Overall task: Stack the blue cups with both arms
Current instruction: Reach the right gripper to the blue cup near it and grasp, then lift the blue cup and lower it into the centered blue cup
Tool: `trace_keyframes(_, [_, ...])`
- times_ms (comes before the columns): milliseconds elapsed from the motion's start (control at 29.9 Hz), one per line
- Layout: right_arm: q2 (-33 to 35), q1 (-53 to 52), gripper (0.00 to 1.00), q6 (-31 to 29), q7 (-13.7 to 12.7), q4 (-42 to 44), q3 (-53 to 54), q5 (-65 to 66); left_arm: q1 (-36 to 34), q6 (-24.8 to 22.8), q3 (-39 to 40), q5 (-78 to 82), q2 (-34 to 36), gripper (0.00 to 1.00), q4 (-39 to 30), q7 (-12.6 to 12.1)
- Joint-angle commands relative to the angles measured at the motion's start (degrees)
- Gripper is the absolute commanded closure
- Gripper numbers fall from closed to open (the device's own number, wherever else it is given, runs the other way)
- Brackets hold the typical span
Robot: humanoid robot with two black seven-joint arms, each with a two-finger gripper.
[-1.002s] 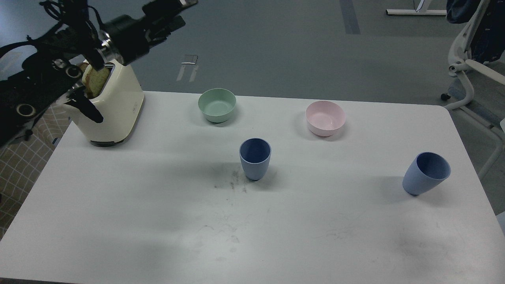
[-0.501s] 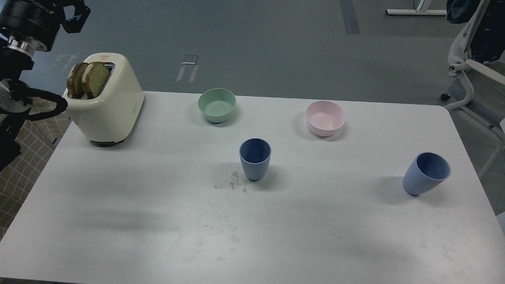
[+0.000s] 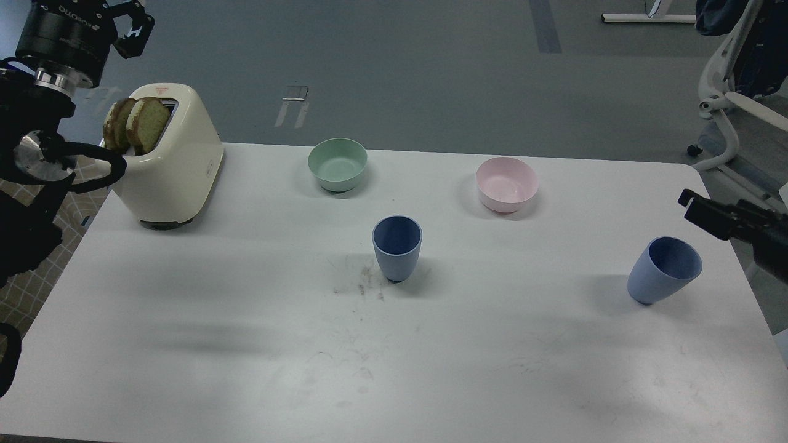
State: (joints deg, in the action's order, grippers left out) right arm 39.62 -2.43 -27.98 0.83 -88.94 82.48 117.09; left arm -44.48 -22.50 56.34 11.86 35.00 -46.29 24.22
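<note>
Two blue cups stand apart on the white table, both arms clear of them.

Head view: the middle blue cup stands upright near the table's centre; the right blue cup stands near the right edge. The right gripper reaches in from the right edge, just above and beside the right cup's rim, not touching; I cannot tell how far its fingers are spread. The left gripper is raised at top left above the toaster, well apart from both cups, fingers spread with nothing between them.
</note>
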Motion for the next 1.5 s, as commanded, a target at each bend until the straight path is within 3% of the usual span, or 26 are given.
trace_keyframes(0, [0.2,0.2,0.0,0.0,0.4,2.2,-3.3,6.0,0.0,-0.5,0.2,-0.1,0.5,0.02,-0.5,0.1])
trace_keyframes(267, [-0.3,0.0,0.0,0.0,0.8,2.9,-4.3,7.1,0.0,-2.9,1.1,-0.1,0.5,0.02,-1.4,0.1])
trace_keyframes(368, [-0.3,-0.4,0.08,0.0,0.7,5.1,-4.3,7.1,0.0,-2.9,1.0,-0.1,0.3,0.02,-1.4,0.2])
trace_keyframes(568, [-1.5,-0.2,0.34,0.0,0.7,7.0,-4.4,6.7,0.0,-2.8,0.9,0.0,0.1,0.02,-2.0,0.0])
trace_keyframes(668, [-2.2,-0.2,0.55,0.0,0.6,7.2,-4.3,6.8,0.0,-2.9,0.9,0.0,0.6,0.02,-2.5,-0.1])
trace_keyframes(735, [-2.8,-0.4,0.61,0.0,0.5,7.2,-4.2,6.7,0.0,-2.8,1.0,0.0,0.6,0.02,-2.5,-0.1])
trace_keyframes(936, [-3.9,-1.0,0.68,0.0,0.4,7.1,-3.8,6.7,0.0,-2.2,1.1,0.0,0.6,0.02,-2.6,-0.1])
trace_keyframes(1103, [-3.8,-1.0,1.0,0.0,0.1,7.2,-4.2,6.7,0.0,-2.1,1.1,0.0,0.6,0.02,-2.6,-0.1])
trace_keyframes(1470, [-4.0,-1.1,1.0,0.0,0.5,6.1,-2.5,5.5,-0.1,-1.8,1.0,0.1,0.4,0.02,-2.6,-0.3])
